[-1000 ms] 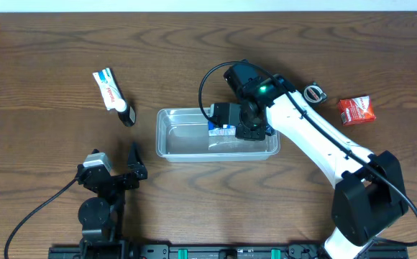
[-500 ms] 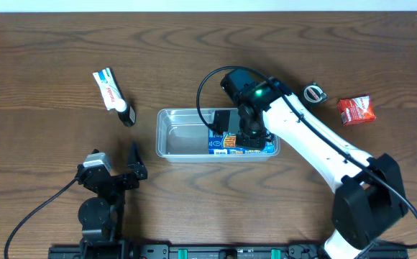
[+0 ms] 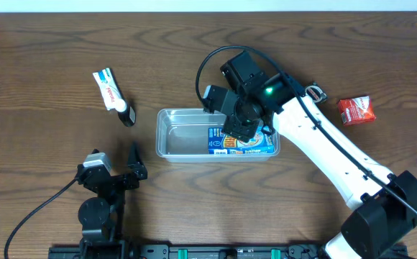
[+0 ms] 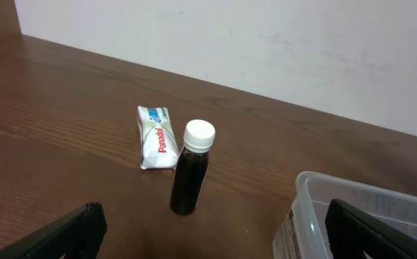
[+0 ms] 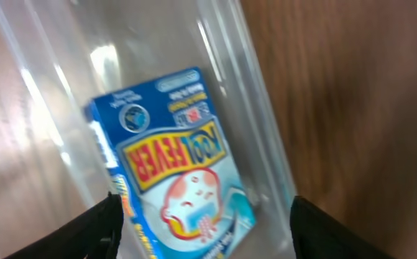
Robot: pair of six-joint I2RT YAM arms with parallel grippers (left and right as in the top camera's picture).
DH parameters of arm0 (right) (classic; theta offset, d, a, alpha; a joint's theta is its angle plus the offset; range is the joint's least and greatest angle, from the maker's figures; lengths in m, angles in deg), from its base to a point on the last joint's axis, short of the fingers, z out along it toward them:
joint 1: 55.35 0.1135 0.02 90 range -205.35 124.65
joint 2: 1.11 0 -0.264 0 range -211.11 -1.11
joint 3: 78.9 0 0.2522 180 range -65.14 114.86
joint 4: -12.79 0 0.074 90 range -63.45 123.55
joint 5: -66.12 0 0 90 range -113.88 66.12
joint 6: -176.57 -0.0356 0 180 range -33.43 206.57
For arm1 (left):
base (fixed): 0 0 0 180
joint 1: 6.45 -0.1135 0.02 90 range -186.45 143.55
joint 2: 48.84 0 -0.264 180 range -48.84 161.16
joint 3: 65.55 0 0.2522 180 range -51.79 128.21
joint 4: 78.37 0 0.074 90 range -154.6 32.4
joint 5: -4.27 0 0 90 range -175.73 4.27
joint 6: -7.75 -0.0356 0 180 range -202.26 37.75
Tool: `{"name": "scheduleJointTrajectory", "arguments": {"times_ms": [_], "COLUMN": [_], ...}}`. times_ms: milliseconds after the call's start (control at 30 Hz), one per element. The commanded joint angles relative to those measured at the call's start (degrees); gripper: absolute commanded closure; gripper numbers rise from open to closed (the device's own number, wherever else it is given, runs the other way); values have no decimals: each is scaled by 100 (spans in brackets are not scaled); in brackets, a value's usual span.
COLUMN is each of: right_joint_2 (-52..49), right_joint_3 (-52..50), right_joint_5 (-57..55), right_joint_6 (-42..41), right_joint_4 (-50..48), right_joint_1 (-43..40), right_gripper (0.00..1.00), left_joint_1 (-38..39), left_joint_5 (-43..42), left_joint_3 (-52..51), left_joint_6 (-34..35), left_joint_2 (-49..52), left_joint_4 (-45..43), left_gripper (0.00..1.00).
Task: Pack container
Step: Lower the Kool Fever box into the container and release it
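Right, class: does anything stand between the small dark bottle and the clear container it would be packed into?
Nothing visible does. Only bare table lies between the bottle and the container. Inside, a blue box lies at the right end, so the end nearest the bottle is free.
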Motion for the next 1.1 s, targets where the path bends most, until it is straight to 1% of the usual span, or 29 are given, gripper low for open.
{"name": "scheduleJointTrajectory", "arguments": {"times_ms": [0,67,100,200,267,400,467,567,733,1067], "right_joint_2": [81,76,76,79,79,79,79,76,76,76], "right_joint_3": [-31,-85,-101,-103,-103,-103,-103,-170,-424,-1075], "right_joint_5": [525,514,476,461,505,520,686,911,911,909], "right_joint_6": [-535,-737,-870,-1351,-1707,-2747,-3025,-3174,-3228,-3226], "right_joint_4": [17,17,17,33,11,11,52,87,105,66], "right_joint_1": [35,33,11,-131,-264,-481,-514,-455,-251,-245], "right_gripper": [41,66,76,83,83,99,99,99,99,99], "left_joint_1": [-28,-28,-28,-28,-28,-28,-28,-28,-28,-28], "left_joint_5": [46,46,46,46,46,46,46,46,44,46], "left_joint_3": [-170,-170,-170,-170,-170,-170,-170,-170,-170,-170], "left_joint_6": [-57,-57,-57,-57,-57,-57,-57,-57,-57,-59], "left_joint_2": [17,17,17,17,17,17,17,17,17,17], "left_joint_4": [103,103,103,103,103,103,103,103,103,103], "left_gripper": [2,2,2,2,2,2,2,2,2,2]}}
